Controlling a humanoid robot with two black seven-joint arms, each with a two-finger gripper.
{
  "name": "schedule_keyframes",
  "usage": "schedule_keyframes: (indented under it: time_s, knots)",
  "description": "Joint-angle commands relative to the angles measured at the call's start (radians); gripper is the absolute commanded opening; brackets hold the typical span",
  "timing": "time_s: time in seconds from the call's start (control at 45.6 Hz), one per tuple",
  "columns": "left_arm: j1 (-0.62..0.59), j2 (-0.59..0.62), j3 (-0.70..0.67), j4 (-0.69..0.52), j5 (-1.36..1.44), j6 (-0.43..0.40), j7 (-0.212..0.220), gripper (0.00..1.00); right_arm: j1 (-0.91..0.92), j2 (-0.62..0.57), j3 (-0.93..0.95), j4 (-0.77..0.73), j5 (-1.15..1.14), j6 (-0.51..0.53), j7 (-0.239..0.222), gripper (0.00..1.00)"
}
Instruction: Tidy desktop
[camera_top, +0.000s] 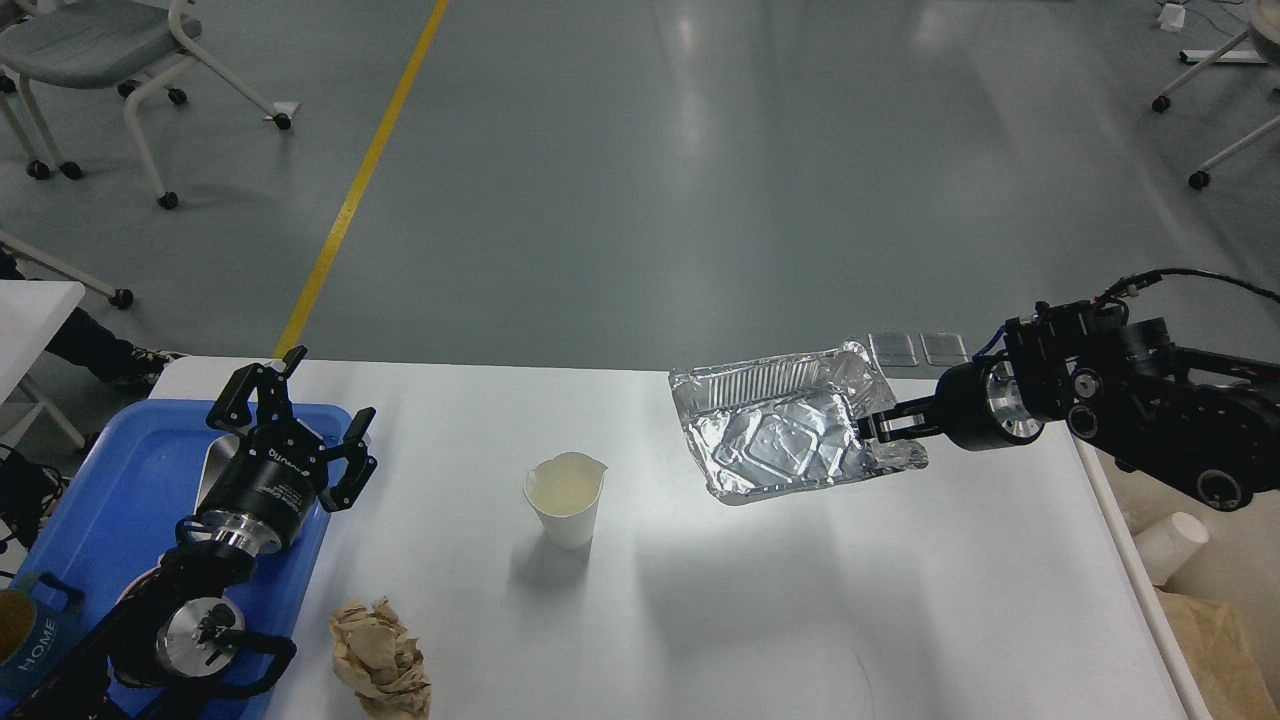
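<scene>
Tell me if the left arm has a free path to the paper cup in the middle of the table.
Probably yes. The left gripper hangs open above the blue tray, and only bare desktop lies between it and the paper cup. The crumpled paper sits nearer, off that line. Whether the arm stretches that far is uncertain.

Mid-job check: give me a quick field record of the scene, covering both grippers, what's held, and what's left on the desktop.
left gripper: open, empty, over blue tray
right gripper: shut on foil tray's right rim
foil tray: crumpled, tilted, lifted above desktop
paper cup: upright, mid-desk, rim bent
crumpled brown paper: near front edge, left of centre
beige bin: right of desk, white cup inside
</scene>
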Motion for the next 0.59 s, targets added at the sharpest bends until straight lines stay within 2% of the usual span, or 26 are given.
schedule_keyframes:
  time_s: [0.0,0.132,0.219,0.57]
  knots:
    - [0.037,0.035,0.004,-0.098,0.001,0.066,0.039,0.96,0.007,0.057,-0.02,-0.039,0.0,-0.003,0.0,0.0]
    - [0.097,0.161,0.032,-0.256,0.001,0.14,0.049,0.96,0.009,0.079,-0.025,-0.062,-0.002,-0.006,0.0,0.0]
    - [0.138,0.27,0.032,-0.327,0.001,0.155,0.048,0.96,0.007,0.085,-0.025,-0.068,-0.002,-0.008,0.0,0.0]
    - [0.31,0.758,0.023,-0.39,0.001,0.15,0.034,0.96,0.009,0.108,-0.036,-0.09,-0.003,-0.009,0.0,0.0]
